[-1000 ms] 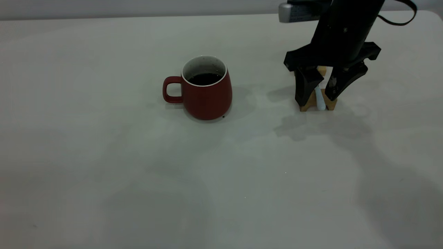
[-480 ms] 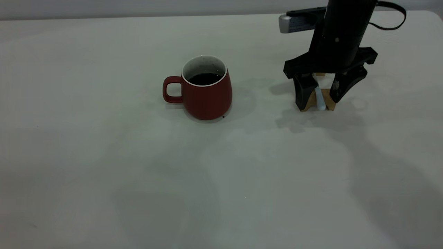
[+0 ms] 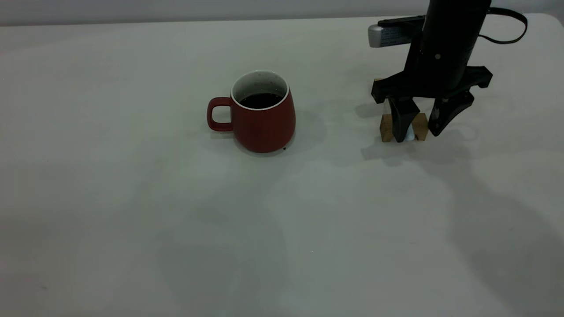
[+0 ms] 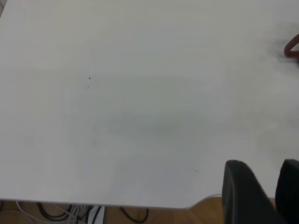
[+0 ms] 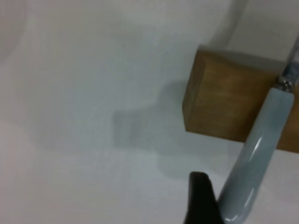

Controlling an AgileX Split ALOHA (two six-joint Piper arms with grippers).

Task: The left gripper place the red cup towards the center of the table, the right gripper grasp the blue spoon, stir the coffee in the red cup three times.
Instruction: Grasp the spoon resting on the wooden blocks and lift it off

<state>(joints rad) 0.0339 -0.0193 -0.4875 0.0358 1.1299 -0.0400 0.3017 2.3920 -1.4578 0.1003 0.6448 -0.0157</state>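
Coffee (image 3: 261, 100), dark & almost black, sits in the dark red cup (image 3: 263, 115) w/ white rim, near the middle of the off-white table (image 3: 132, 198). Right gripper (image 3: 424, 132), fingers spread, is down over the pale-blue-handled spoon (image 5: 254, 163), which lies on tan wood blocks (image 3: 387, 127). Left gripper (image 4: 261, 191) waits at the table edge; its fingers are partly open.

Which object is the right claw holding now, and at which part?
Nothing is held yet: the right claw stands open astride the blue spoon, beside its pale handle.

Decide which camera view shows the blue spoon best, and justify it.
The right wrist view: the blue spoon shows its handle lying across a wooden block. The exterior view shows only a sliver; the left wrist view shows none.
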